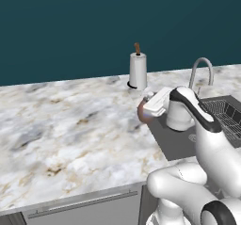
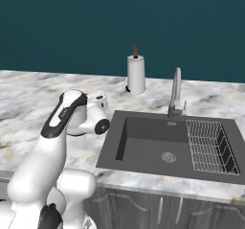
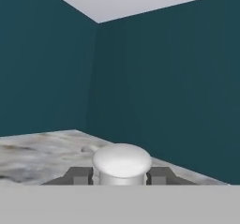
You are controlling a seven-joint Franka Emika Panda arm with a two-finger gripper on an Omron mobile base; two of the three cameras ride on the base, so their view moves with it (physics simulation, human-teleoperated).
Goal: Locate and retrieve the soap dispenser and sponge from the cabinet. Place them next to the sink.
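The soap dispenser (image 1: 142,114), a reddish-brown bottle, is just left of the sink (image 1: 175,141), low over the marble counter. My gripper (image 1: 148,107) is shut on it from the sink side. In the hand view its white pump top (image 3: 122,162) sits between my two dark fingertips (image 3: 79,175), which press against its sides. I cannot tell whether the bottle touches the counter. The sink (image 2: 143,149) is a dark grey basin with a chrome faucet (image 2: 176,91). The sponge is out of view.
A white paper-towel roll (image 1: 138,71) stands at the back of the counter (image 1: 70,125), against the teal wall. A wire rack (image 2: 208,149) fills the sink's right side. Grey base cabinets (image 2: 158,209) run below the counter's front edge.
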